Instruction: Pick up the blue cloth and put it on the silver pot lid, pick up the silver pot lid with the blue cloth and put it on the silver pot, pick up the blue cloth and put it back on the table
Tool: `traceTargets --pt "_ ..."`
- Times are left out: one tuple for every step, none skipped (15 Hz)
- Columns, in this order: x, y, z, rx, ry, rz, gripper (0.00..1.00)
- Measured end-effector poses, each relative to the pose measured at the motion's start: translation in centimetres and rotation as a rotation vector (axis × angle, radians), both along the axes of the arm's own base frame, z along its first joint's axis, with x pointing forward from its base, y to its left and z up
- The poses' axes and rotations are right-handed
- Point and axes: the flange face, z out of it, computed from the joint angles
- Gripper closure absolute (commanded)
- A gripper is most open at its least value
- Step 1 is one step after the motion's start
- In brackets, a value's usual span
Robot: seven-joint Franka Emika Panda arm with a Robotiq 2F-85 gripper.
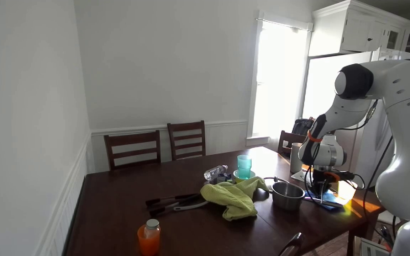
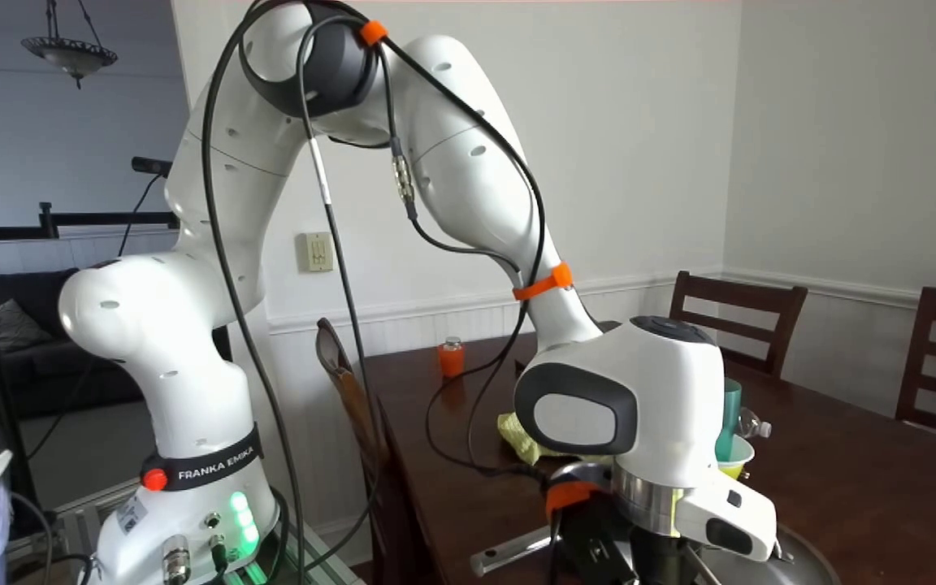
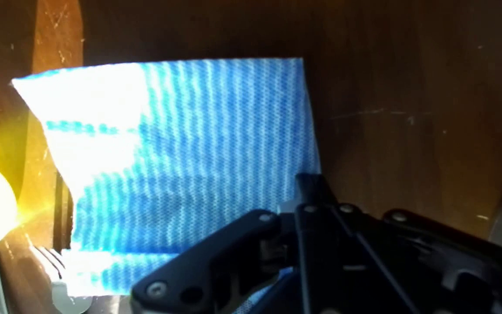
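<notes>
The blue cloth (image 3: 216, 131) lies mostly flat on the dark table, partly washed out by sunlight. It also shows in an exterior view (image 1: 329, 197) under my gripper (image 1: 319, 193). In the wrist view my gripper (image 3: 308, 179) has its fingers together at the cloth's right edge. It looks shut on that edge; the pinch itself is hidden. The silver pot (image 1: 286, 199) stands beside the gripper, uncovered, its handle reaching past the gripper. The silver pot lid (image 2: 777, 565) lies on the table, partly hidden by the arm; behind the pot only part of it shows (image 1: 269, 183).
A yellow-green cloth (image 1: 231, 201) lies beside the pot, over dark-handled utensils (image 1: 171, 202). A teal cup (image 1: 244, 166) stands in a bowl near a clear bottle (image 1: 215, 172). A sunlit cup (image 1: 346, 190) and a fork (image 3: 68, 292) are close to the blue cloth.
</notes>
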Motion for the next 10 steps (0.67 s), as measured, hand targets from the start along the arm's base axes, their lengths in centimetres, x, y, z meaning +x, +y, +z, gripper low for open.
traceTargets --pt "0.2 -0.3 0.4 -0.008 -0.005 -0.003 0.97" --pt "0.3 -0.5 0.9 -0.017 -0.011 -0.004 0.72" --pt "0.5 -0.8 1.6 -0.028 -0.019 -0.007 0.72" --pt "0.6 -1.1 2.3 -0.041 -0.026 -0.006 0.69" --pt "0.6 -1.4 3.1 -0.053 -0.032 -0.006 0.62" --pt "0.6 -1.6 3.8 -0.064 -0.037 -0.005 0.56" --pt "0.5 -1.8 4.2 -0.071 -0.038 -0.004 0.48" --pt "0.4 -1.8 4.3 -0.073 -0.035 -0.003 0.42" --pt "0.2 -1.8 4.0 -0.074 -0.029 -0.001 0.34" --pt "0.1 -1.8 3.6 -0.074 -0.025 0.001 0.27"
